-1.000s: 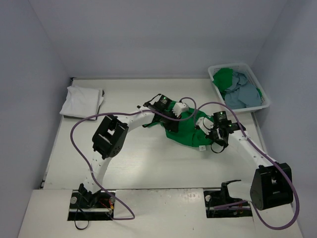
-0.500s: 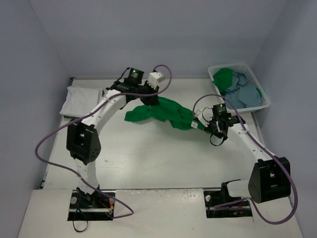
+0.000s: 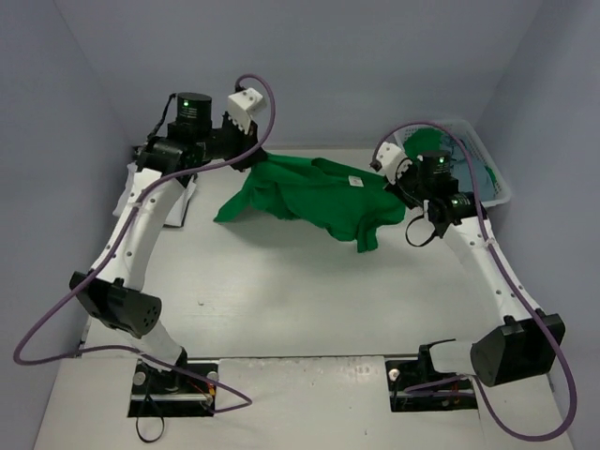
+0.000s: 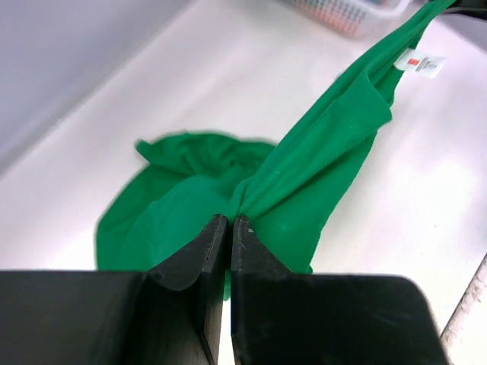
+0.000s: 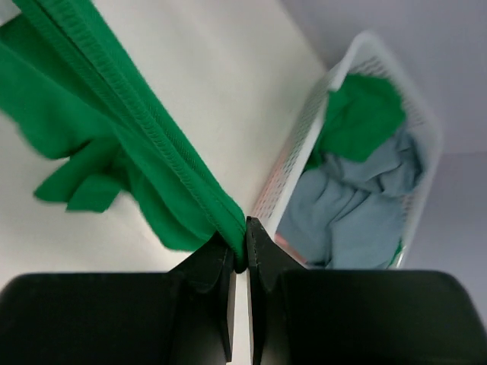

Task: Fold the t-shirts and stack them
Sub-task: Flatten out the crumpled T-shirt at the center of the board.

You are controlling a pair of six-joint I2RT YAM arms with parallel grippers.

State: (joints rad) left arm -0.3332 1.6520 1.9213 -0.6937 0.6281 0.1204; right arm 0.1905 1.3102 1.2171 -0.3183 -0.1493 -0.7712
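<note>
A bright green t-shirt (image 3: 309,195) hangs stretched between my two grippers above the back of the table, its lower folds drooping to the surface. My left gripper (image 3: 255,157) is shut on the shirt's left edge; the left wrist view shows the cloth (image 4: 319,152) pinched at the fingertips (image 4: 230,222). My right gripper (image 3: 401,192) is shut on the hemmed right edge (image 5: 152,129), gripped at the tips (image 5: 243,234). A white tag (image 4: 420,63) shows on the shirt. A folded white t-shirt (image 3: 181,202) lies at the back left, partly hidden by my left arm.
The white slotted basket (image 3: 499,183) stands at the back right, partly behind my right arm. It holds another green shirt (image 5: 365,114) and a blue-grey shirt (image 5: 358,205). Grey walls close in the table on three sides.
Both grippers rose and moved apart, lifting the green shirt off the table and spreading it wide. The left arm swung far to the back left; the right moved towards the basket.
</note>
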